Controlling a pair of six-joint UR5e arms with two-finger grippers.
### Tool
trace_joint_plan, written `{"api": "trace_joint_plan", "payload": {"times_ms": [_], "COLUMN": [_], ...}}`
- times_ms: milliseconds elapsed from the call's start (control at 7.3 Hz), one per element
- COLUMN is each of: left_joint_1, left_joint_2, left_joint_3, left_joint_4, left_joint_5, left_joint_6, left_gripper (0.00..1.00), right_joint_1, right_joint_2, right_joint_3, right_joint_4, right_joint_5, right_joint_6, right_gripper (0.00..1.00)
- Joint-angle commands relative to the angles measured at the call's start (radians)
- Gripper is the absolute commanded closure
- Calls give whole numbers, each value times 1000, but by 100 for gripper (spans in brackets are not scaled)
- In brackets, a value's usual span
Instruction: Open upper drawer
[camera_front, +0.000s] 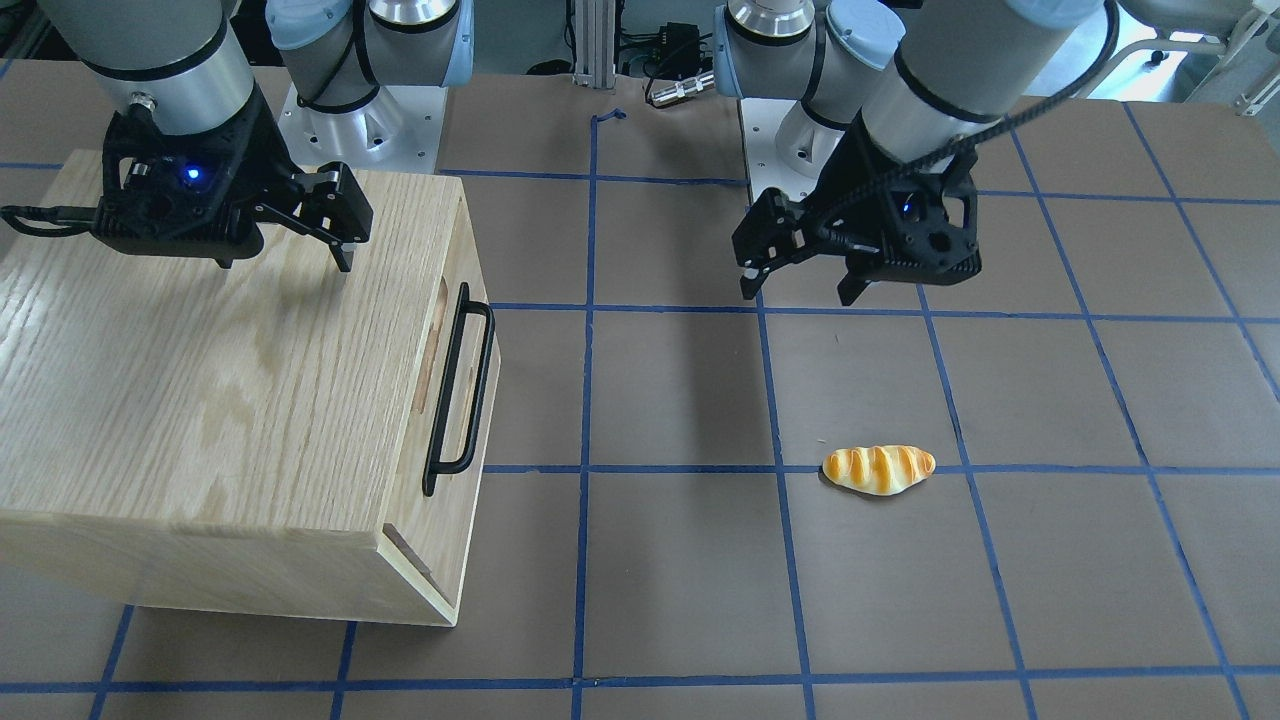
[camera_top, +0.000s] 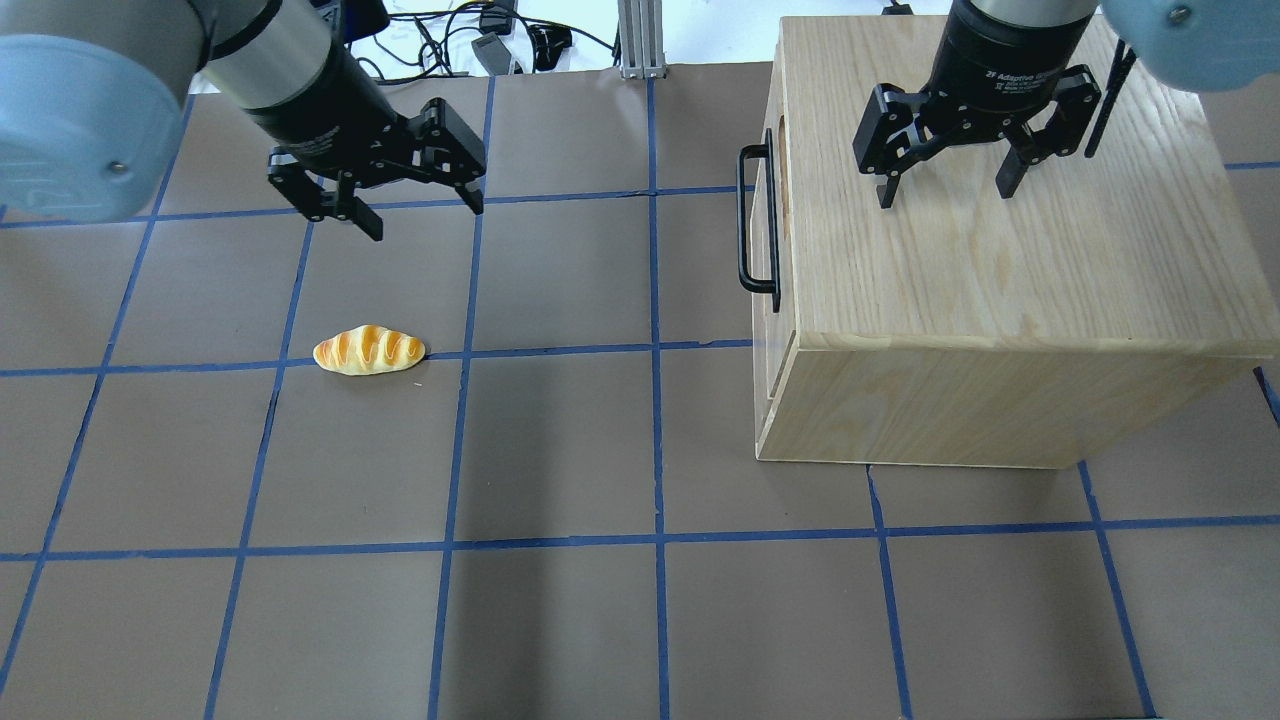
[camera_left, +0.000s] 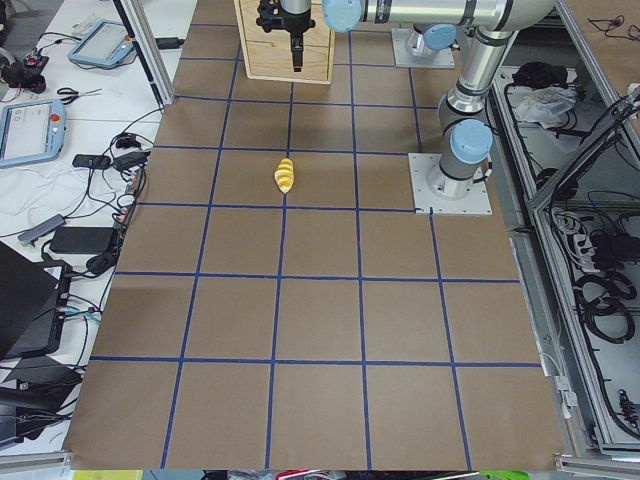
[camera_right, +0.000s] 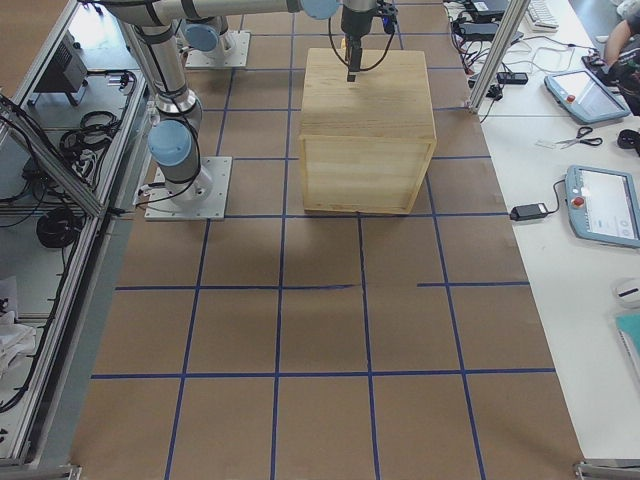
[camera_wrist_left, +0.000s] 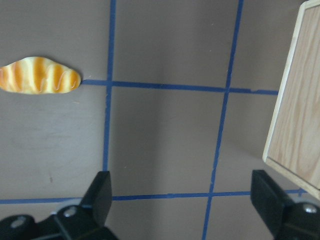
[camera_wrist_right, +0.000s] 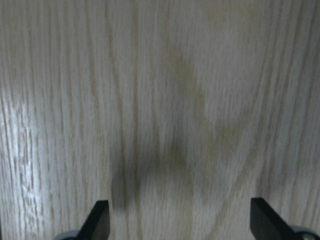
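The upper drawer's front (camera_front: 447, 400) faces the table's middle, flush with the oak cabinet box (camera_front: 220, 380). It carries a long black bar handle (camera_front: 462, 388) and an oval notch. The handle also shows in the overhead view (camera_top: 745, 218). My right gripper (camera_top: 945, 193) hangs open and empty just above the cabinet's top (camera_wrist_right: 160, 100), behind the drawer front; in the front-facing view it (camera_front: 287, 260) stands over the box. My left gripper (camera_top: 425, 218) is open and empty above the table, well left of the handle; it also shows in the front-facing view (camera_front: 798, 293).
A toy bread roll (camera_top: 369, 351) lies on the brown table, in front of my left gripper; it also shows in the left wrist view (camera_wrist_left: 40, 75). Blue tape lines grid the table. The cabinet's corner (camera_wrist_left: 297, 100) is at the left wrist view's right edge.
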Motion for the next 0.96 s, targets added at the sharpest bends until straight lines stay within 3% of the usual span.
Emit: {"api": "trace_joint_plan", "payload": {"times_ms": [0, 137, 411, 822], "left_joint_1": [-106, -151, -196, -243], "left_joint_2": [-118, -157, -207, -260], "left_joint_3": [1, 4, 7, 7], "left_joint_4": [196, 253, 386, 404], "left_joint_5": [-70, -72, -218, -234], "left_joint_6": [-146, -182, -294, -305], "left_gripper": [0, 0, 0, 0], "right_joint_1": [1, 1, 1, 1], "right_joint_2": [0, 0, 0, 0], "right_joint_3": [-1, -1, -1, -1], "right_joint_4": [0, 0, 0, 0], "right_joint_5": [0, 0, 0, 0], "right_joint_6": [-1, 1, -1, 1], "right_gripper": [0, 0, 0, 0]}}
